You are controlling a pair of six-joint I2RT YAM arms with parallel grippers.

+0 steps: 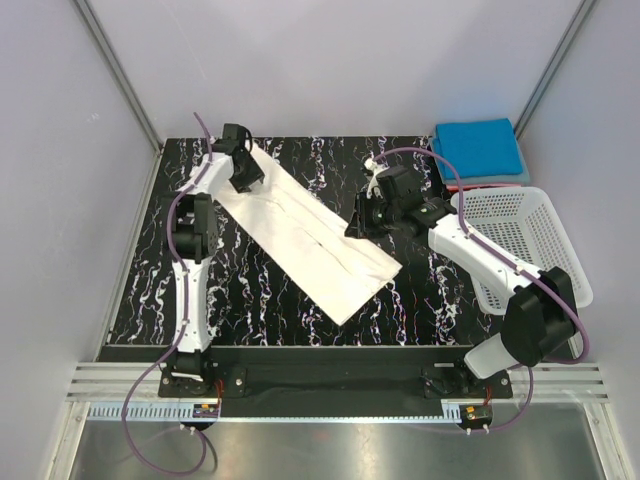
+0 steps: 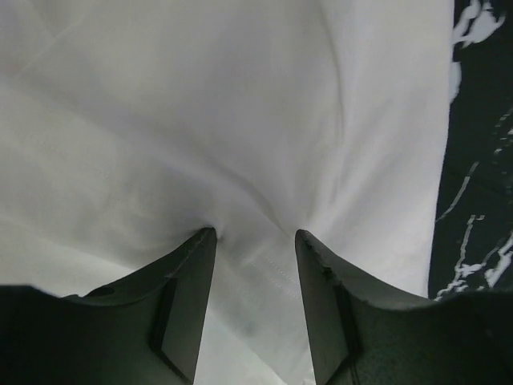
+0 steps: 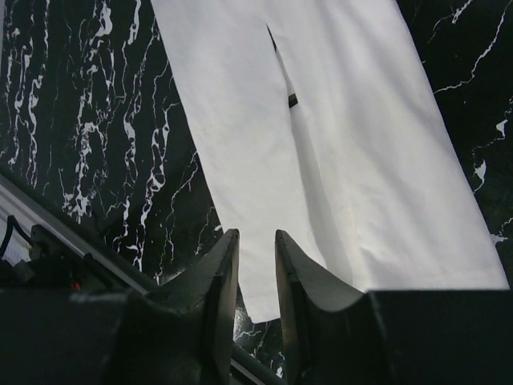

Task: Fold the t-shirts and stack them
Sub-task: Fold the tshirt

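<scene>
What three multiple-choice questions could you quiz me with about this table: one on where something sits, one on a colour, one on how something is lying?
1. Where is the blue shirt?
A. At the table's far right corner, behind the basket
B. Inside the basket
C. On the floor

2. What colour is the long shirt in mid-table?
A. Red
B. White
C. Green

3. How does the long shirt lie?
A. Balled up
B. Hanging in the air
C. Flat, folded into a narrow strip

Answers:
1 A, the top view shows the folded blue shirt at that corner.
2 B, it is plainly white against the black marbled top.
3 C, it stretches diagonally as a flat band with straight edges.
</scene>
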